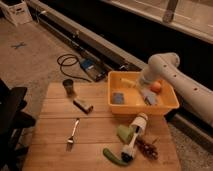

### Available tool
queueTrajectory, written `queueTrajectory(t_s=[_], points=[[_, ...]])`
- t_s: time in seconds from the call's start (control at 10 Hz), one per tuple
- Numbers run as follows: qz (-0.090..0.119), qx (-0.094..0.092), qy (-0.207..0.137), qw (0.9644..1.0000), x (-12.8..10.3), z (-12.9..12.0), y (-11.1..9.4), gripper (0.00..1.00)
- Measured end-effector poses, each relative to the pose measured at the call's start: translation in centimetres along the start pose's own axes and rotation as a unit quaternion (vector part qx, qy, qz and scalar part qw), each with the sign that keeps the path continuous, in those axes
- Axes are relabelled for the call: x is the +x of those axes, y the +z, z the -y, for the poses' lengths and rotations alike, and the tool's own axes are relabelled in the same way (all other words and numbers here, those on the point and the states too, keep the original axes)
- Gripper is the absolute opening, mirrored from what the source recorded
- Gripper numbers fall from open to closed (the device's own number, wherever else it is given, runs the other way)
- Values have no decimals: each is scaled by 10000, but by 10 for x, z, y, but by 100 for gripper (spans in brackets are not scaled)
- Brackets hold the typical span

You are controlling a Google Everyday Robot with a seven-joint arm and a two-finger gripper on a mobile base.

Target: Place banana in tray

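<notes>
Wooden desk [55,130] | pincer [142,82] above tray [167,106] — grip state can't be told | banana [127,81] at tray's back wall, beside pincer | risk — withdrawing arm drags banana over rim

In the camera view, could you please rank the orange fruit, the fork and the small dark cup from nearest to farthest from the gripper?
The gripper is above the yellow tray, toward its back.
1. Orange fruit: in the tray, just beside the gripper.
2. Small dark cup: on the wooden table, near its back left corner.
3. Fork: on the table, front left, farthest.
</notes>
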Motion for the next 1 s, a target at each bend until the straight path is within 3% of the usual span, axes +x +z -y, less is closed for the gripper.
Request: queueTrajectory(t_s=[0.2,0.4,0.6,1.0], points=[[15,244,-72,9997,-5,0,-9,0],[-7,267,17,9996,1,2,-7,14],[-62,6,186,9998,12,0,15,36],[-194,-454,568,9972,37,-1,52,67]])
